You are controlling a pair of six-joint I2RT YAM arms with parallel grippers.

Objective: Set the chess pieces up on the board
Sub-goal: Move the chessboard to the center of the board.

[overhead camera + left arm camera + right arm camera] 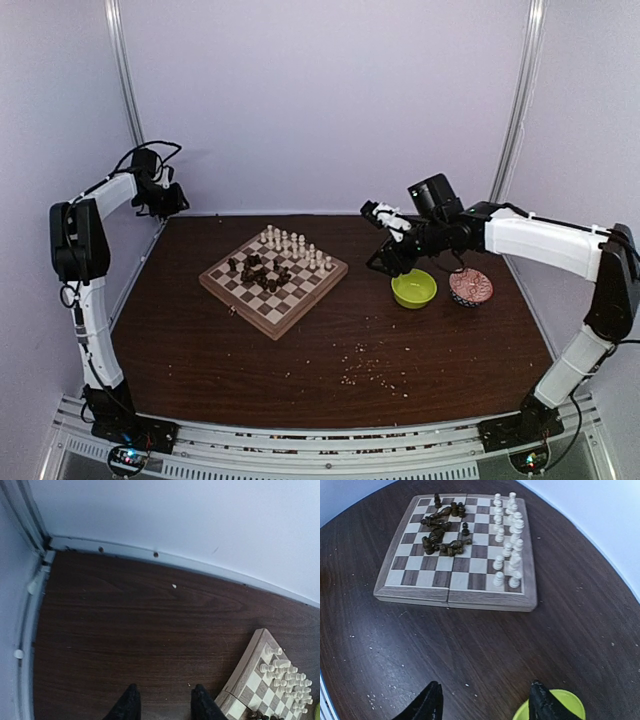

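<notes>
The square wooden chessboard with cream and dark brown checks and a light tan rim lies a little left of the middle of the dark brown wood-grain tabletop, turned so that one corner points toward the near edge. The cream-white chess pieces stand upright in two rows along the board's far right side. The dark brown chess pieces are bunched in a loose heap toward its left half; several lie on their sides and a few stand.

To the right of the board, well apart from it, is a small lime-green round bowl, with a red patterned bowl just beside it, farther right. Pale crumbs are scattered over the near part of the tabletop.

The right gripper hangs above the left rim of the green bowl, pointed toward the board, with its black fingers spread and nothing between them. The left gripper is raised over the far left corner of the tabletop, well away from the board, its fingers also apart and empty.
</notes>
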